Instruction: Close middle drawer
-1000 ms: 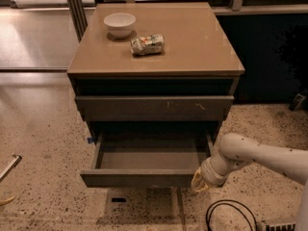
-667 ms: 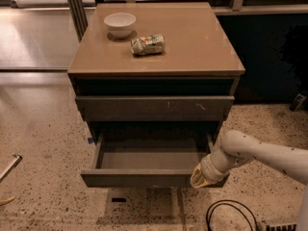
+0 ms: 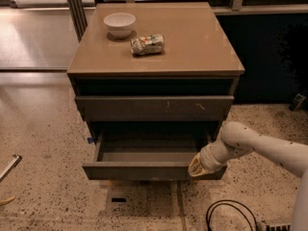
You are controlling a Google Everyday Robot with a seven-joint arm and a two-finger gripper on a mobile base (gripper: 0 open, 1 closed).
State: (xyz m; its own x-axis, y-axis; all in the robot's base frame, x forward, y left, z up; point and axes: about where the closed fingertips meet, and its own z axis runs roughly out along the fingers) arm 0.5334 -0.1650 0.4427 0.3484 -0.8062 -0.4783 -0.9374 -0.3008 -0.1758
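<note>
Jamming is risked: the pale end effector (image 3: 197, 167) is set at the right corner of the open, wide grey-brown middle drawer (image 3: 139, 171). The gripper is shut.

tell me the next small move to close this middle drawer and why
Probably a slow, straight push inward toward the cabinet. The middle drawer is pulled well out, with its grey inside showing. The gripper sits against the right end of the drawer front. Since that contact is off-centre, a gentle push seems safer against skewing.
</note>
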